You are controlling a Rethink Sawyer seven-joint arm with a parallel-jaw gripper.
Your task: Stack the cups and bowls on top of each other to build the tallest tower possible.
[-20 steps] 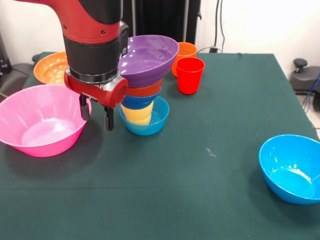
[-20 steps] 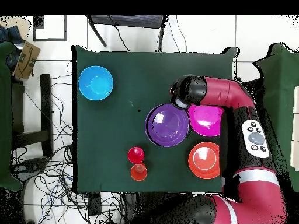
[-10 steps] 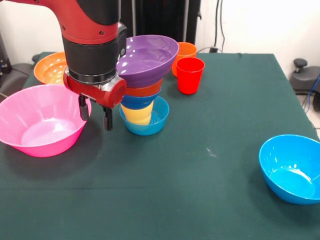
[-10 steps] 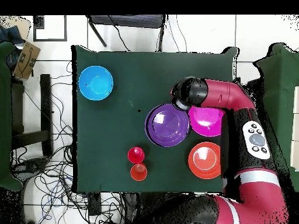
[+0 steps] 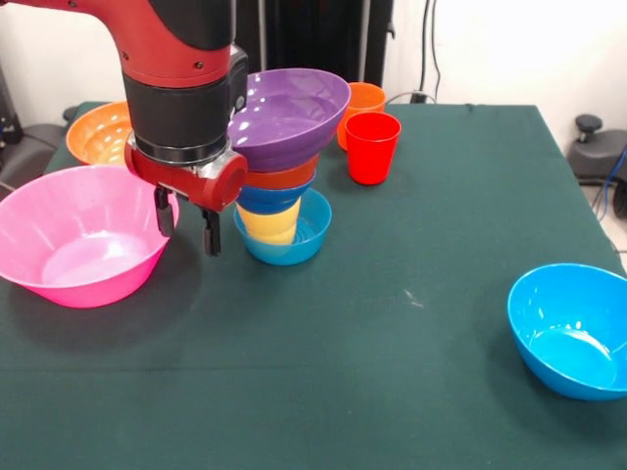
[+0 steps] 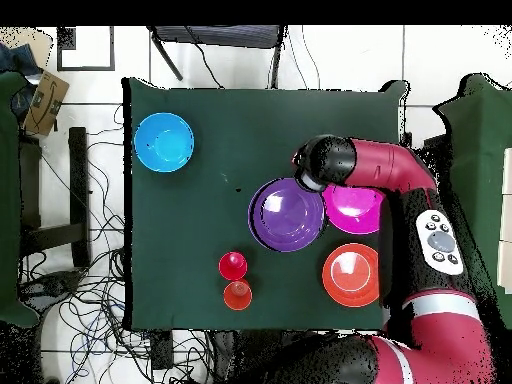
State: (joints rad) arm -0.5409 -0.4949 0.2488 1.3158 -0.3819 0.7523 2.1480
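1. In the front view, the tower [image 5: 284, 162] is seen standing on the green desk [image 5: 392, 372]: a small blue bowl [image 5: 286, 235] at the base, a yellow cup [image 5: 269, 222] inside it, further blue and orange bowls above, and a purple bowl [image 5: 291, 113] on top, tilted rather than level.
2. The end effector [image 5: 186, 220] is held just beside the tower, between it and the pink bowl [image 5: 78, 235]. Its two fingers [image 5: 211, 235] are almost fully open and nothing is gripped.
3. A red cup [image 5: 372, 147] and an orange cup [image 5: 364, 100] are left behind the tower, touching or nearly so. A large orange bowl [image 5: 98, 132] is set at the far corner, and a bright blue bowl [image 5: 573, 328] lies well apart on the opposite side.
4. The wide purple bowl is carried on narrow pieces, so the tower is judged to be easily toppled; the low position beside it suggests either a release or an approach to the pink bowl.
5. In the overhead view, the purple bowl [image 6: 287, 214] is seen to hide the rest of the tower. The pink bowl [image 6: 355, 205] is partly covered by the arm [image 6: 385, 180], and the fingers are hidden.
6. The bright blue bowl [image 6: 164, 143] is seen near one corner, and the two cups [image 6: 235, 280] are seen beside the tower.
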